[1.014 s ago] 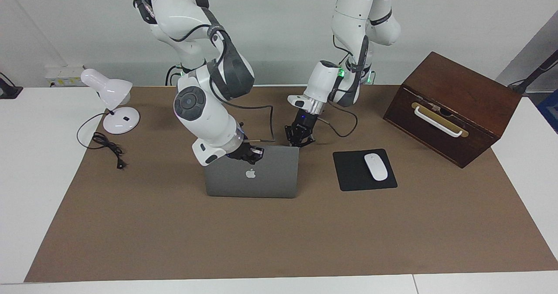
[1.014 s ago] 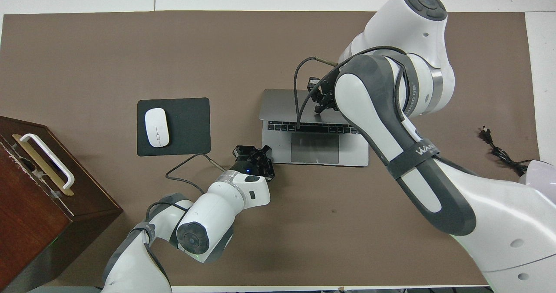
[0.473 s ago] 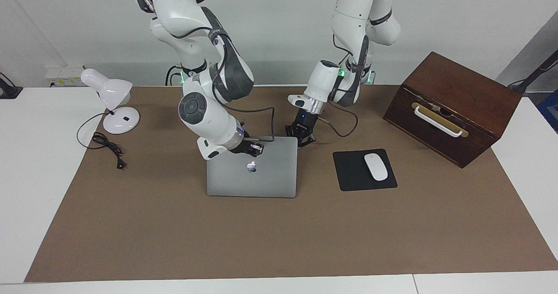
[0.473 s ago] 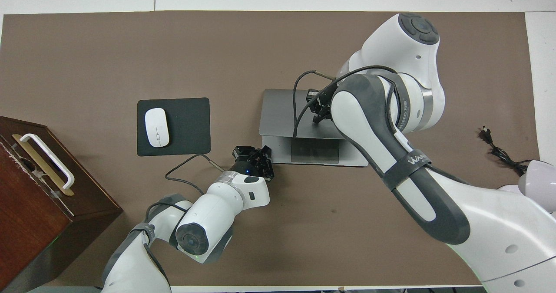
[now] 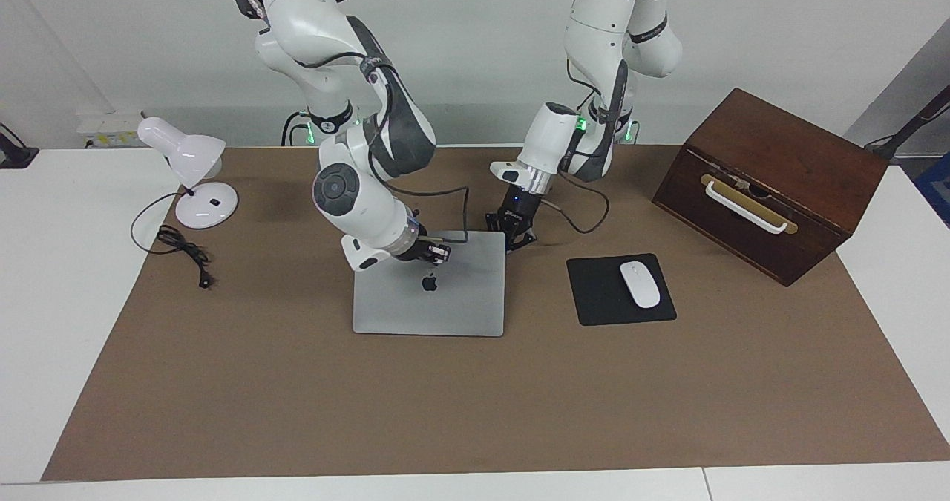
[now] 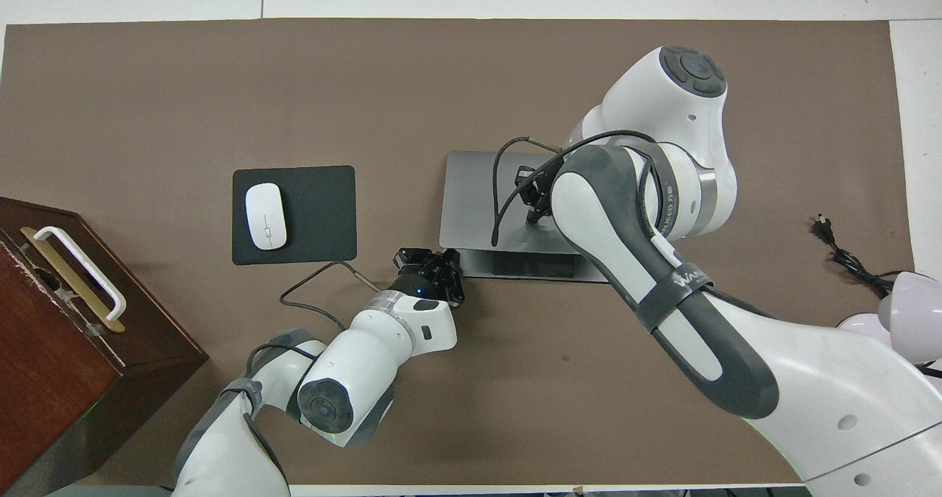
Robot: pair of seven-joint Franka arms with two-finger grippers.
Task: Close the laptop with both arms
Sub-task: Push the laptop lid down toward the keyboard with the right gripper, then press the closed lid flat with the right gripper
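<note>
The silver-grey laptop (image 5: 445,308) (image 6: 475,202) lies mid-table with its lid still partly raised, dark apple logo up. In the overhead view a thin strip of base and trackpad shows at the edge nearer to the robots. My right gripper (image 5: 438,254) (image 6: 531,201) is shut and rests on the lid near the logo. My left gripper (image 5: 513,235) (image 6: 441,261) is shut, low at the base's corner nearer to the robots, toward the left arm's end. I cannot tell whether it touches the laptop.
A black mouse pad (image 5: 594,300) with a white mouse (image 5: 640,283) lies beside the laptop toward the left arm's end. A brown wooden box (image 5: 772,182) stands at that end. A white lamp (image 5: 189,167) and its cord (image 5: 182,249) sit at the right arm's end.
The lid has swung down from steeply tilted to only partly raised, with my right gripper riding on it toward the robots. My left gripper has stayed at the base's corner.
</note>
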